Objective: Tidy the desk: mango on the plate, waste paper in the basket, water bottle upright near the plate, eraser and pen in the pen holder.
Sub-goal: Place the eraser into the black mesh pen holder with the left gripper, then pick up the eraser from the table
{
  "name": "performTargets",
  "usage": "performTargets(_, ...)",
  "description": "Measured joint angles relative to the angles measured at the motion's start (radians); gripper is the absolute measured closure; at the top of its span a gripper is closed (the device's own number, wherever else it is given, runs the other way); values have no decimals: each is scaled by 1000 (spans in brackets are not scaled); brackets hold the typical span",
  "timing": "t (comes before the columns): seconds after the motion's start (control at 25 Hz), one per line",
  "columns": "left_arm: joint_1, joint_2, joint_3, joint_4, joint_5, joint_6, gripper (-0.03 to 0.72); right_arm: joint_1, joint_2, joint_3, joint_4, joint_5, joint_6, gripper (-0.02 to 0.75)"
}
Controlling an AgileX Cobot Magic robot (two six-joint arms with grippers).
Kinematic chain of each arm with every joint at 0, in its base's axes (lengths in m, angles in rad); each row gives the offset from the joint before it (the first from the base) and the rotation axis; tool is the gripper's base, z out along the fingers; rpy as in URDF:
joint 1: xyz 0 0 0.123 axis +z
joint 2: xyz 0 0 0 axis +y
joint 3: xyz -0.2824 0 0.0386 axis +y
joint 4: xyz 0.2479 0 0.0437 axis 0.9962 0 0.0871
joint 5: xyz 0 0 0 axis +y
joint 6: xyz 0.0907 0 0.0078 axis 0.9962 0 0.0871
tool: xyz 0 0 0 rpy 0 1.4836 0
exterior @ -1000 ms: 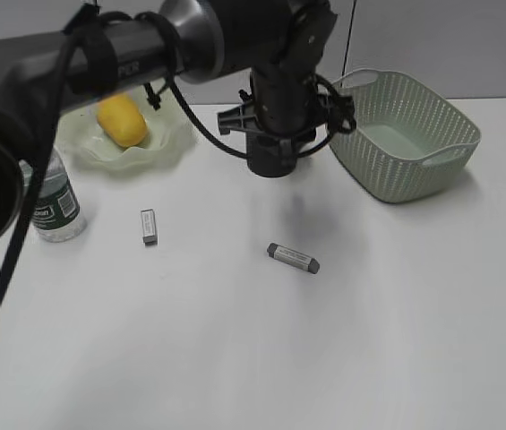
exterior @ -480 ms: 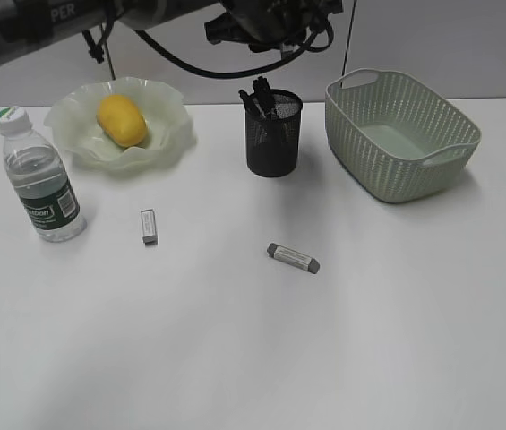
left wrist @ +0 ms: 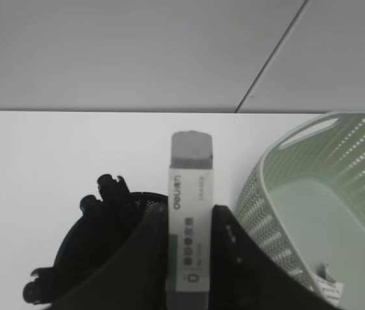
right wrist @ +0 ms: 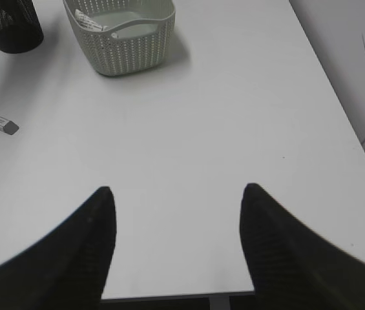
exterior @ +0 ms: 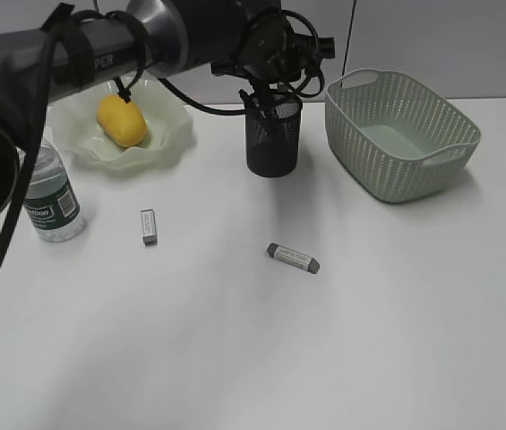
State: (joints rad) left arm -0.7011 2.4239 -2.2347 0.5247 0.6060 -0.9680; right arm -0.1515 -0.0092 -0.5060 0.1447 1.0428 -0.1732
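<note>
Eraser (left wrist: 190, 213) time: the left gripper (left wrist: 190, 258) pinches a white eraser with a grey tip, holding it just over the black pen holder (exterior: 273, 134). For a good drop, I think the eraser should be right over the cup's mouth, clear of the pens (left wrist: 104, 194) already inside (they crowd one side), and then the jaws can open. The right gripper (right wrist: 176, 226) is spread wide and holds nothing. Two more erasers (exterior: 293, 258) lie on the desk (exterior: 324, 358).
</note>
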Motion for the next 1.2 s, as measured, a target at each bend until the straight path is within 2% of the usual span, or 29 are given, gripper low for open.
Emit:
performTargets(0.4,1,49,0,21,-3,0,533,0,0,0,0,0,0,254)
performTargets(0.48,1,49,0,24,-5,0,467,0,0,0,0,0,0,254)
performTargets(0.64,1,49,0,26,-4,0,232,0,0,0,0,0,0,254)
performTargets(0.76,1,42,0,27,3,0,167,0,0,0,0,0,0,254)
performTargets(0.96,1,-19,0,32,82,44,153,0,0,0,0,0,0,254)
performTargets(1.2,2,-148,0,35,191,265,182,0,0,0,0,0,0,254)
